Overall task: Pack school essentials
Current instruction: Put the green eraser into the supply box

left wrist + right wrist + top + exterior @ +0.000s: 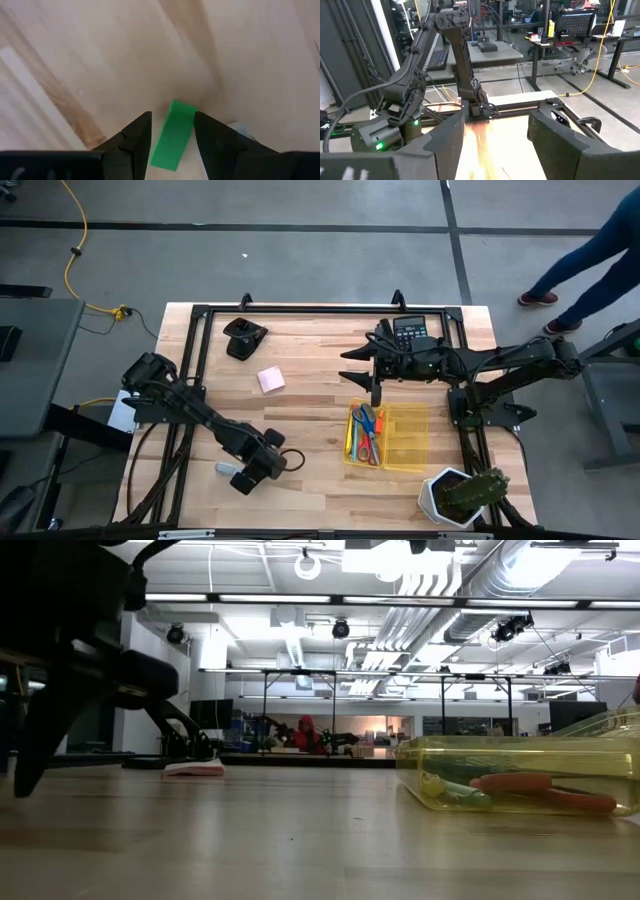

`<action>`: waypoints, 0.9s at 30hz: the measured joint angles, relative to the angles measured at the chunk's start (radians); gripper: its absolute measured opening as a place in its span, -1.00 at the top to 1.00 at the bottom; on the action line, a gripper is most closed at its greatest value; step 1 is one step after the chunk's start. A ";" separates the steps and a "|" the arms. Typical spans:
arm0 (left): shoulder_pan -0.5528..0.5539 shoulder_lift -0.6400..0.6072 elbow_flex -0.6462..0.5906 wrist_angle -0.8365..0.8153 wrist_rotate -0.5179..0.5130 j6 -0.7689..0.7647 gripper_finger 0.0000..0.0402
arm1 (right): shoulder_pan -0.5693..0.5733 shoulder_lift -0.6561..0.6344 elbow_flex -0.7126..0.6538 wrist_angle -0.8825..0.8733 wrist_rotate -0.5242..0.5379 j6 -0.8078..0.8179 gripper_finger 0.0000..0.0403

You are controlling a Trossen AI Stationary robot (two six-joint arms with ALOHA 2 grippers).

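Note:
My left gripper (243,478) is down at the table near its near-left part, open. In the left wrist view (172,127) its fingers stand on either side of the small green eraser (172,136), which lies flat on the wood; whether they touch it cannot be told. The arm hides the eraser in the high view. My right gripper (348,367) hovers open over the table's far middle, empty (495,131). The clear yellow tray (405,438) holds red-handled and blue-handled scissors (368,430), a yellow marker and a teal pen (455,790). The pink sticky-note pad (270,379) lies flat on the table.
A potted cactus in a white pot (462,494) stands at the near right corner. A calculator (410,330) and a black object (243,338) lie near the far edge. A small white thing (225,468) lies beside my left gripper. A person's legs (580,255) pass beyond the table's far right.

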 joint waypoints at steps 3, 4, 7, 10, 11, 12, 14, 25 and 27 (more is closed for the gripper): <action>-0.003 0.017 0.001 0.003 0.010 0.007 0.31 | 0.000 0.000 0.000 -0.001 0.000 0.000 -0.07; -0.004 0.023 0.002 0.003 0.007 0.014 0.31 | 0.000 0.000 0.000 -0.001 0.000 0.000 -0.07; -0.005 0.028 0.003 0.000 -0.014 0.030 0.31 | 0.000 0.000 0.000 -0.002 0.000 0.000 -0.07; -0.004 0.028 0.003 0.000 -0.052 0.044 0.31 | 0.000 0.000 0.000 -0.002 0.007 0.000 -0.07; 0.000 0.028 0.003 -0.001 -0.054 0.047 0.31 | 0.000 0.000 0.000 -0.002 0.014 0.000 -0.07; 0.003 0.026 0.002 -0.002 -0.053 0.051 0.31 | 0.000 0.000 0.000 -0.002 0.018 0.000 -0.07; 0.007 0.026 0.002 -0.003 -0.054 0.052 0.31 | 0.000 0.000 0.000 -0.002 0.026 0.000 -0.07; 0.010 0.026 0.002 -0.010 -0.002 -0.052 0.39 | 0.000 0.000 0.000 -0.004 0.035 0.000 -0.07; 0.012 0.026 0.002 -0.010 0.017 -0.095 0.42 | 0.000 0.000 0.000 -0.007 0.035 0.000 -0.07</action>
